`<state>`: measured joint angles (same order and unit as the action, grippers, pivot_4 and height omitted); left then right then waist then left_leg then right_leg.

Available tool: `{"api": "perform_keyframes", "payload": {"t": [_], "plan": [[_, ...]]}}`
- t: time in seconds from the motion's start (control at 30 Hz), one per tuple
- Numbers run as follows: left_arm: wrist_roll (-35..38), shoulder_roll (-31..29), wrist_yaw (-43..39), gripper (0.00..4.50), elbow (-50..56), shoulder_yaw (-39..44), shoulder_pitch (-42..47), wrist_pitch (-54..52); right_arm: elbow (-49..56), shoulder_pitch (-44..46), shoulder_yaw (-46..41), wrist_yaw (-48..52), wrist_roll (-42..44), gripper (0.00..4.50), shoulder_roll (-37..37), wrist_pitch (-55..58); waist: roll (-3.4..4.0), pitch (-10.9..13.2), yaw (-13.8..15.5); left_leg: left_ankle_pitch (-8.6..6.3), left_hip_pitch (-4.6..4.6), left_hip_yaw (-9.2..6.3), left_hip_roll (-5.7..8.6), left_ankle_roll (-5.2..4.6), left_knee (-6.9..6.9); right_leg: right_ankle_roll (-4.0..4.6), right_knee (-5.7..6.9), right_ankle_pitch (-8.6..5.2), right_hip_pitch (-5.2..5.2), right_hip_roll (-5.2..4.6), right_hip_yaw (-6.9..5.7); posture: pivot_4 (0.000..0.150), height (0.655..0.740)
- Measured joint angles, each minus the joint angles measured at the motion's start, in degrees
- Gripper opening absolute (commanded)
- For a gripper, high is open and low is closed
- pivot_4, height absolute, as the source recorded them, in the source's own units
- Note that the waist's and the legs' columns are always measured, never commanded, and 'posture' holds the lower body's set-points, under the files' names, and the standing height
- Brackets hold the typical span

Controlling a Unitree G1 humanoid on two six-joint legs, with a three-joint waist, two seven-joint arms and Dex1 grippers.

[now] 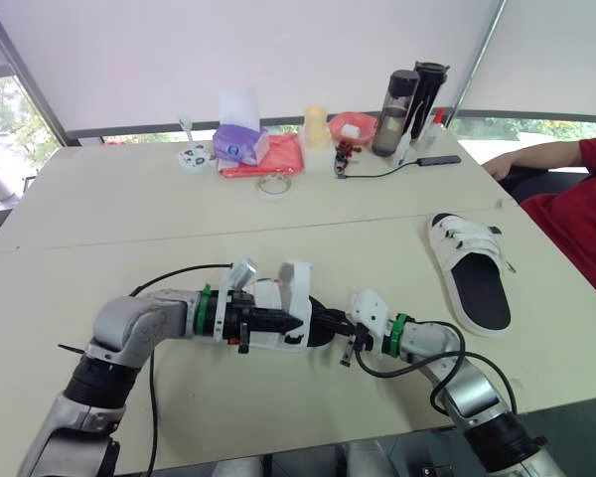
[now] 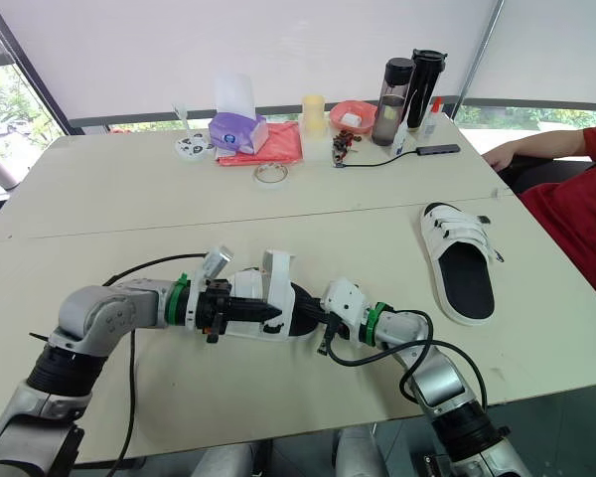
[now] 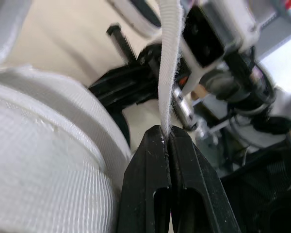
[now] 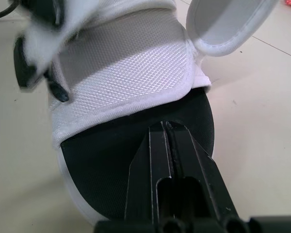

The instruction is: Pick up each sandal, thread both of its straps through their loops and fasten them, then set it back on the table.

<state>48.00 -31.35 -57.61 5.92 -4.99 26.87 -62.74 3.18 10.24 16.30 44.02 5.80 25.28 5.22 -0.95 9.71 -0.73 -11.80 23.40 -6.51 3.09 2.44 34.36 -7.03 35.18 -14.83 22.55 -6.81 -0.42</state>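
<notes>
Two sandals are on the table. One white sandal is near the front edge, between both my arms; whether it rests on the surface or hangs just above it, I cannot tell. My left gripper is pinched tight on a white strap, which runs straight out from the fingertips. My right gripper reaches in from the toe end, fingers pressed together over the black footbed, just short of the mesh upper. The second sandal lies flat, well off to my right.
</notes>
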Motion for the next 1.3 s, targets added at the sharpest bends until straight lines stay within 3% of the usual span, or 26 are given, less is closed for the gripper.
{"api": "perform_keyframes", "payload": {"t": [0.27, 0.73, 1.3], "plan": [[2.41, 1.99, 3.13, 0.01, -2.55, 4.87, 2.54, -2.46, 0.01, 0.12, 0.25, -0.08, 0.0, 0.0, -0.14, -0.05, 0.0, -0.01, -0.12, 0.03, -0.04, 0.05, 0.02, -0.04, -0.06, 0.0, 0.01, 0.02, -0.03, 0.09, -0.01, 0.15, 0.74], [-2.99, -1.43, -1.46, 0.01, -0.11, -2.48, -0.26, 2.53, 0.0, 0.06, 0.21, -0.32, 0.0, 0.0, -0.13, -0.05, 0.0, -0.01, -0.03, 0.0, -0.04, 0.05, 0.01, 0.01, -0.07, 0.01, -0.03, 0.01, 0.01, 0.0, 0.01, 0.15, 0.74], [-14.08, -3.61, -5.24, 0.01, 1.3, -7.79, -2.32, 19.69, -0.02, 0.14, 0.45, -0.7, 0.0, 0.0, -0.17, -0.07, 0.05, -0.1, -0.07, 0.0, -0.03, 0.05, -0.01, 0.01, -0.15, 0.02, -0.1, 0.0, 0.08, -0.06, 0.08, 0.15, 0.74]]}}
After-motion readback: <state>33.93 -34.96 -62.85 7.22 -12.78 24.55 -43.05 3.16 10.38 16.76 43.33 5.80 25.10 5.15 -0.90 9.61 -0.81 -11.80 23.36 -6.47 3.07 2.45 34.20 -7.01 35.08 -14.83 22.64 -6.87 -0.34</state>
